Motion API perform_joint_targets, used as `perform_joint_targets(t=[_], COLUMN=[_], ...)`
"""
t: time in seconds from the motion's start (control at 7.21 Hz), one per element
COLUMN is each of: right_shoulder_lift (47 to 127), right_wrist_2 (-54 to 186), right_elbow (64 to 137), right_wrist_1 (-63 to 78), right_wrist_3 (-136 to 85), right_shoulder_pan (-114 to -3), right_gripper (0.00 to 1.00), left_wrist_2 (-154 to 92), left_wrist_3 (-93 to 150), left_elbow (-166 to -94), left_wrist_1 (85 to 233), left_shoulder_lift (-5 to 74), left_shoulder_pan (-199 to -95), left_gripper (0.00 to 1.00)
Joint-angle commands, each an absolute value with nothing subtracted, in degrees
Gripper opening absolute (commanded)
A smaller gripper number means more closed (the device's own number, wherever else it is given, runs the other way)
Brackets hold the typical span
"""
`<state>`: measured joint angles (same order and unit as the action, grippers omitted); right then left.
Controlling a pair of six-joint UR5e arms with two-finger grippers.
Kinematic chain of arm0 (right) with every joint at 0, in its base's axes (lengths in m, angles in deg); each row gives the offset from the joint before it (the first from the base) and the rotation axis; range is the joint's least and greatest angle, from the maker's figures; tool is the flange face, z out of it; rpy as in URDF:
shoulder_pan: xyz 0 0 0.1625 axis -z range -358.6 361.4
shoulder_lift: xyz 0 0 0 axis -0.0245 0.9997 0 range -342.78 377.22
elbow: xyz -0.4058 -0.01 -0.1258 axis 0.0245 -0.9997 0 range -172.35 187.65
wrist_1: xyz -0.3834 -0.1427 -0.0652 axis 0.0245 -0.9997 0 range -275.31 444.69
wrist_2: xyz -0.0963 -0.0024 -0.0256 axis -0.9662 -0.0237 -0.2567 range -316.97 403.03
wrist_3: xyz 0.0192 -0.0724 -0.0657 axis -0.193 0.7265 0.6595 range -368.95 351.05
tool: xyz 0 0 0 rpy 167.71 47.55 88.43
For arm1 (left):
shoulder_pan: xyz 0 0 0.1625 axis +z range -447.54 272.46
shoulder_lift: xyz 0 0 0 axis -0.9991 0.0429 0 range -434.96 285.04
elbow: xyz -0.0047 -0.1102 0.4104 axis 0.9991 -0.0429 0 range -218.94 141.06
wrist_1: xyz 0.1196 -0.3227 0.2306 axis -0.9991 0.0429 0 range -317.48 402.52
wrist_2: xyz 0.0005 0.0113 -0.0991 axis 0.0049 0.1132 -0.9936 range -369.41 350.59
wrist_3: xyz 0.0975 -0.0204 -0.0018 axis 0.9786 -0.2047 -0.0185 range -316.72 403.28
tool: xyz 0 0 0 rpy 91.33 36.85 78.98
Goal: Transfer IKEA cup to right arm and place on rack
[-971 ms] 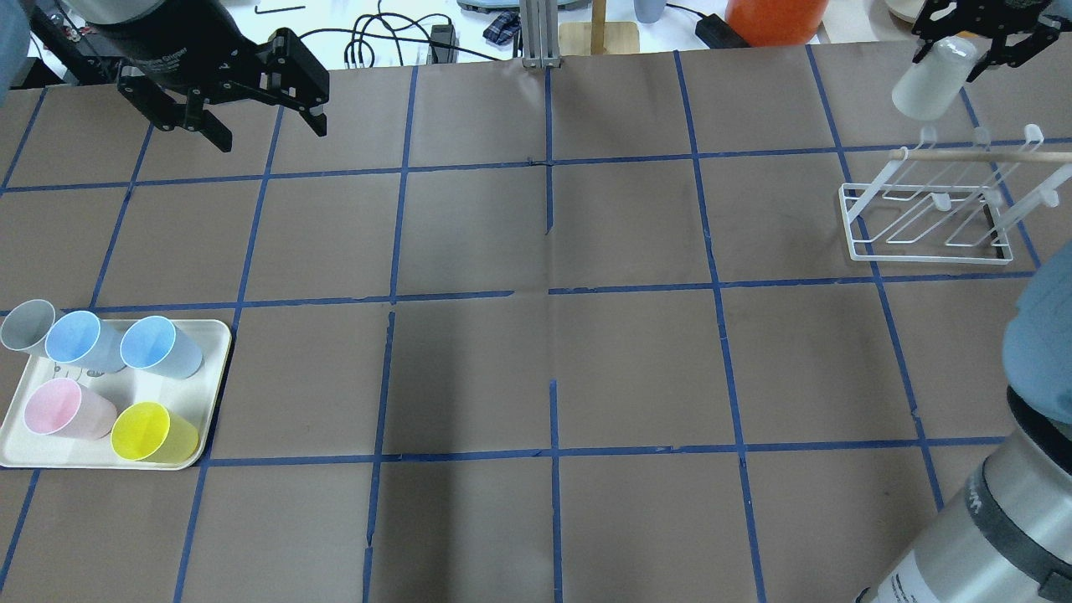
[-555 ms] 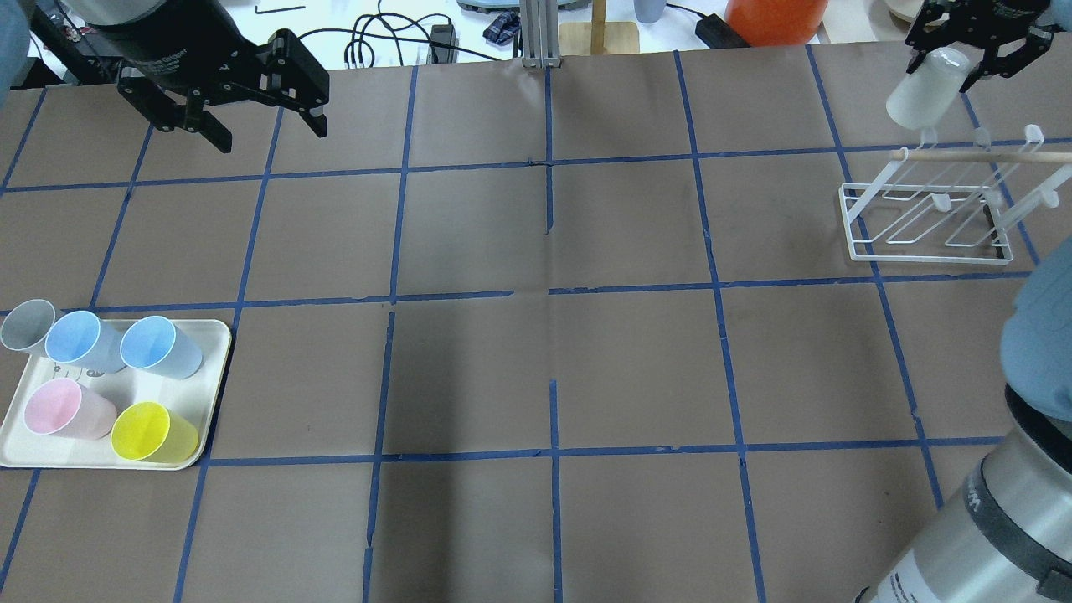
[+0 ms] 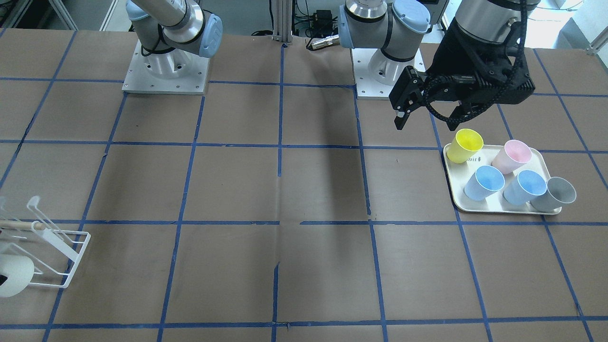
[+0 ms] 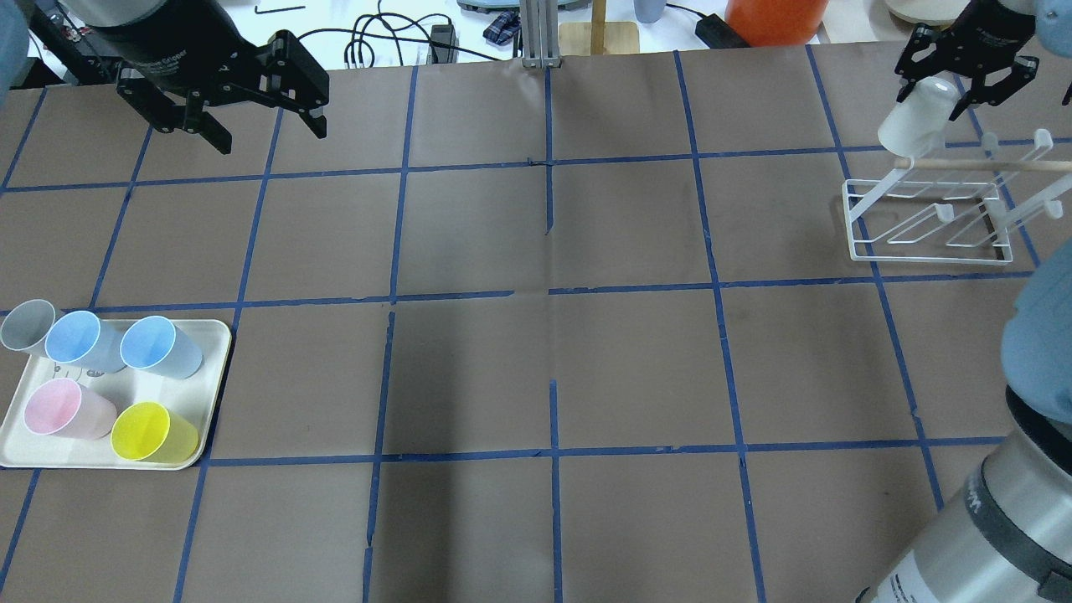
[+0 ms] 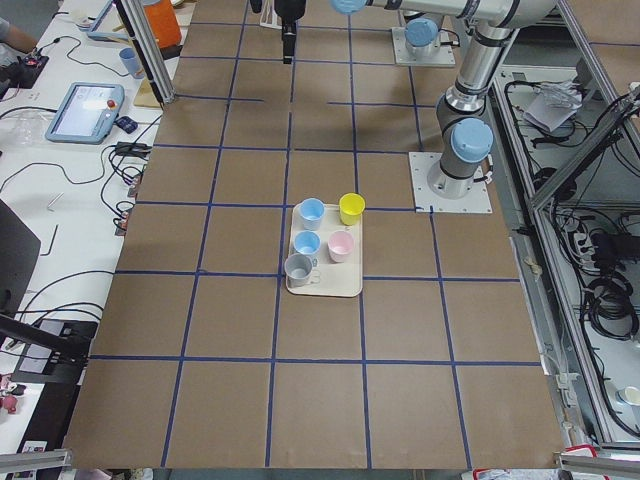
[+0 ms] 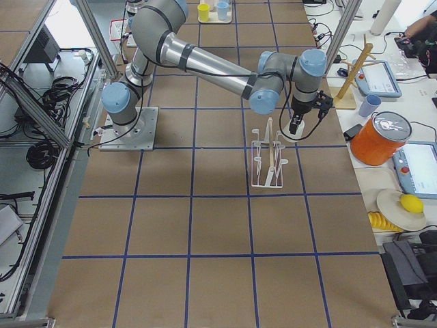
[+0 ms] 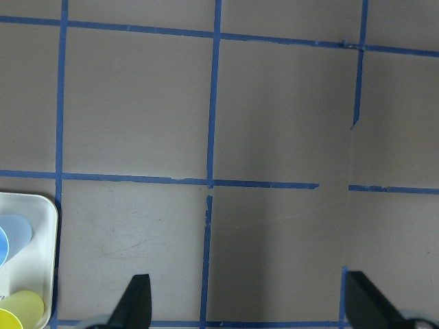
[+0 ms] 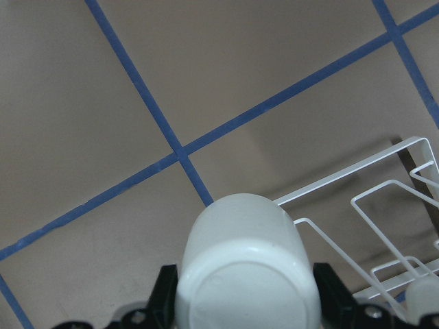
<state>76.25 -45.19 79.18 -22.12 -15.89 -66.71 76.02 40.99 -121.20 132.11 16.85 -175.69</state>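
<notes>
In your right hand (image 4: 935, 88), pinched near its base, the IKEA cup (image 4: 914, 119) hangs mouth-down and tilted, the rack (image 4: 930, 260) just beneath it. Your left hand (image 4: 270, 138) is spread wide.

Robotics laboratory, as indicated by: arm bases (image 3: 142, 81) bolted to a tape-gridded table (image 4: 636, 360); aluminium framing (image 4: 536, 33); cable bundles (image 5: 603, 295); a tablet (image 6: 377, 77) and an orange container (image 6: 384, 140) set just beyond the right gripper (image 6: 295, 125).
</notes>
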Motion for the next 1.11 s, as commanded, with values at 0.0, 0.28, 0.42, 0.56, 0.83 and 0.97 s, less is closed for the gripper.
perform_joint_targets(t=[0.0, 0.28, 0.42, 0.56, 0.83, 0.97], right_shoulder_lift=[76.4, 76.5, 76.5, 76.5, 76.5, 76.5], right_wrist_2=[-45.5, -45.5, -45.5, -45.2, -45.0, -45.5], right_elbow=[78.1, 73.9, 71.5, 70.6, 71.0, 71.1], right_wrist_1=[-22.4, -22.9, -22.9, -22.2, -18.5, -16.7], right_wrist_3=[-15.8, -15.8, -15.8, -15.9, -16.2, -16.1], right_shoulder_pan=[-66.7, -66.8, -67.0, -67.1, -67.2, -67.1], right_gripper=[0.0, 0.0, 0.0, 0.0, 0.0, 0.0], left_wrist_2=[76.0, 76.0, 76.0, 76.0, 76.0, 76.0], left_wrist_3=[41.0, 41.0, 41.0, 41.0, 41.0, 40.9], left_elbow=[-120.9, -120.6, -120.6, -120.6, -120.6, -120.6], left_wrist_1=[132.1, 132.1, 132.1, 132.1, 132.1, 132.1], left_shoulder_lift=[17.0, 17.3, 17.2, 17.2, 17.3, 17.3], left_shoulder_pan=[-175.7, -175.7, -175.7, -175.7, -175.7, -175.7], left_gripper=[1.0, 1.0, 1.0, 1.0, 1.0, 1.0])
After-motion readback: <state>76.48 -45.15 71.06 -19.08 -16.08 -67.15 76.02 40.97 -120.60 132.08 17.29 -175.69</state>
